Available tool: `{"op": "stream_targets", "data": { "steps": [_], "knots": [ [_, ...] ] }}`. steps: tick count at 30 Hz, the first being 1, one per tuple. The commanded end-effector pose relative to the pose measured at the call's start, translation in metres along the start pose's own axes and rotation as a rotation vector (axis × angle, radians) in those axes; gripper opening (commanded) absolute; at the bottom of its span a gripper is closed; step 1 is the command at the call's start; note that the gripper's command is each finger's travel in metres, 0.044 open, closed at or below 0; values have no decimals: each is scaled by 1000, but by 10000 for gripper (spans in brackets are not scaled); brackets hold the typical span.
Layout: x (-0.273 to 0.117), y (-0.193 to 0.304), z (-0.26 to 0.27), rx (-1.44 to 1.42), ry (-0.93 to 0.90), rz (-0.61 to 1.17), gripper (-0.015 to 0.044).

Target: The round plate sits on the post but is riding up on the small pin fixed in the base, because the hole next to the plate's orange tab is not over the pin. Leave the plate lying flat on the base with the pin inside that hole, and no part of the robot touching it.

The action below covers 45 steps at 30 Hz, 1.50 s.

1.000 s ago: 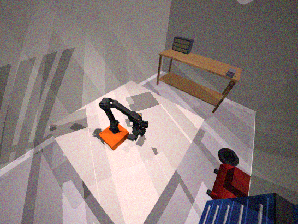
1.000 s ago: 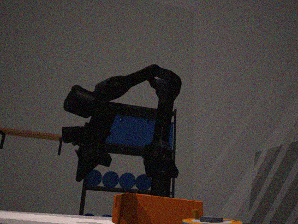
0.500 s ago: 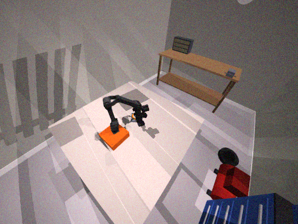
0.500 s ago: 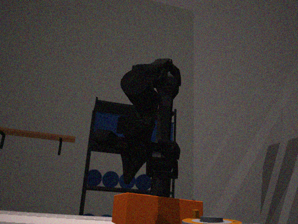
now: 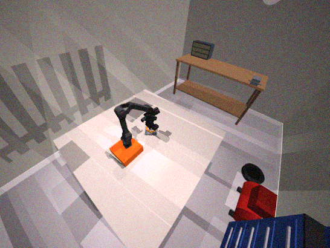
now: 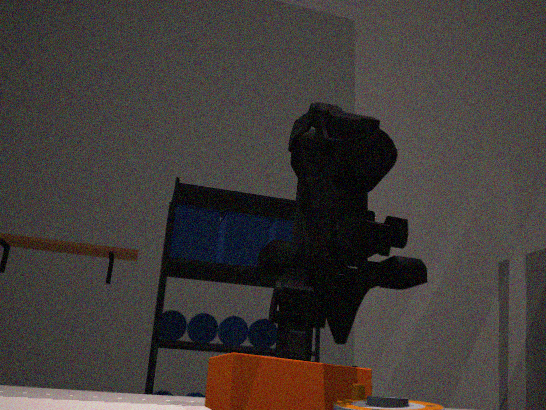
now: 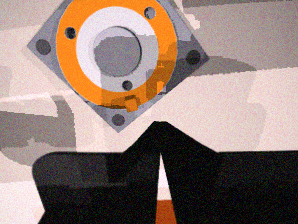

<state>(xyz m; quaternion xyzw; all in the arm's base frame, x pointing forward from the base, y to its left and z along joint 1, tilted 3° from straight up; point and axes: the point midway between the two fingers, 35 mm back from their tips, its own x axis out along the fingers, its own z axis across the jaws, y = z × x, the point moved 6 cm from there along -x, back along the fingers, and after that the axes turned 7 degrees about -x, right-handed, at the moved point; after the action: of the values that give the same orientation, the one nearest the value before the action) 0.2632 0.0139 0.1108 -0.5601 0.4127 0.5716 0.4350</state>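
The round plate (image 7: 66, 61) (image 6: 429, 405), an orange ring with a white centre, sits around the grey post (image 7: 117, 51) (image 6: 387, 401) on the square grey base (image 7: 187, 44) (image 5: 147, 133). In the wrist view its orange tab (image 7: 131, 103) is at the lower edge, with a dark hole (image 7: 127, 85) just inward of it. No pin can be made out, and the plate's tilt is hard to tell. My gripper (image 7: 159, 127) (image 6: 341, 341) (image 5: 155, 127) is shut and empty. It hangs above the plate's tab side, apart from the plate.
The arm stands on an orange block (image 5: 127, 153) (image 6: 280, 381) near the plate. A wooden bench (image 5: 223, 71), a red object (image 5: 257, 199) and a blue cabinet (image 5: 272, 233) stand away from the work table. A rack with blue bins (image 6: 195, 232) is behind the arm.
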Motion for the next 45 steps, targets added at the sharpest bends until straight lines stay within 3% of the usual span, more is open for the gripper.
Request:
{"op": "stream_targets", "data": {
  "steps": [1,9,45],
  "knots": [
    [4,-2,2,-19,-10,0,0],
    [47,-2,3,-19,-10,1,0],
    [48,4,38,-19,-13,1,0]
  ]
}}
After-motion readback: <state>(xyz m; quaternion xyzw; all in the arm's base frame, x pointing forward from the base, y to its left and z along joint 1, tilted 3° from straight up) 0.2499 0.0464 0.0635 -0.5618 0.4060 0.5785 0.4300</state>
